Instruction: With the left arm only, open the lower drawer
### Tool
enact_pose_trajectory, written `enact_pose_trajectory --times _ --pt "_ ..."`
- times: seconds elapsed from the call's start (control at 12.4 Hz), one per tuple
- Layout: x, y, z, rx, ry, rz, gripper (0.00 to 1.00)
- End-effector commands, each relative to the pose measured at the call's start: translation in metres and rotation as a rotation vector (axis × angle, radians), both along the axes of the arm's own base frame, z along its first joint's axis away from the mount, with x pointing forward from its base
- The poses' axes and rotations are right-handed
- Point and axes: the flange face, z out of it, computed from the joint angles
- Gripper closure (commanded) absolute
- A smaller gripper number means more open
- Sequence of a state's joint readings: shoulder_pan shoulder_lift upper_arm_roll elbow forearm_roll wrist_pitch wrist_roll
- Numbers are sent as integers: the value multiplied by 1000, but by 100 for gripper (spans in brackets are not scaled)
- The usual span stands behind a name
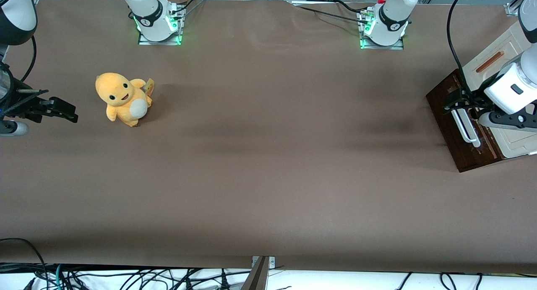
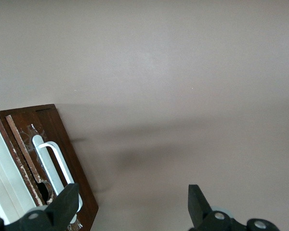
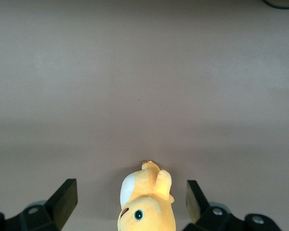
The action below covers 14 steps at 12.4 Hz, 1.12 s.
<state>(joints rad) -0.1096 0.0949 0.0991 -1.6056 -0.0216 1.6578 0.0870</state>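
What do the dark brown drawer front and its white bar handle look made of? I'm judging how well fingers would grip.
The dark brown drawer front looks like stained wood, worn pale at its edges. Its white bar handle looks smooth, glossy plastic or painted metal. The gripper hangs open at the handle.

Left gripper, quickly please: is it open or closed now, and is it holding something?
Left gripper: open, holding nothing; it hovers at the lower drawer, one finger beside the white bar handle.

A robotics lab: arm bases [image 1: 158, 19] bolted to a brown-covered table [image 1: 260, 155], loose cables [image 1: 126, 277] along its edge.
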Motion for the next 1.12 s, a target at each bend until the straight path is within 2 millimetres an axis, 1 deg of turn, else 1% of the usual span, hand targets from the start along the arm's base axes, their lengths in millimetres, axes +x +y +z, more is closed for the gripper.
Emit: enact_pose_trajectory --times 0.0,0.4,0.56,0.64,0.72,0.8,0.88,0.96,1.04 --pt "-1 -1 5 18 3 2 0" --pt "0 -1 4 18 5 1 0" --pt "0 0 -5 21 22 30 0" --pt "0 -1 -10 23 34 78 0" --pt "2 -6 -29 33 88 109 0" --pt "8 -11 -58 43 149 123 0" --pt "16 -14 -91 58 204 145 0" --pt "24 -23 -131 81 264 157 0" --pt "29 -28 -165 165 300 177 0"
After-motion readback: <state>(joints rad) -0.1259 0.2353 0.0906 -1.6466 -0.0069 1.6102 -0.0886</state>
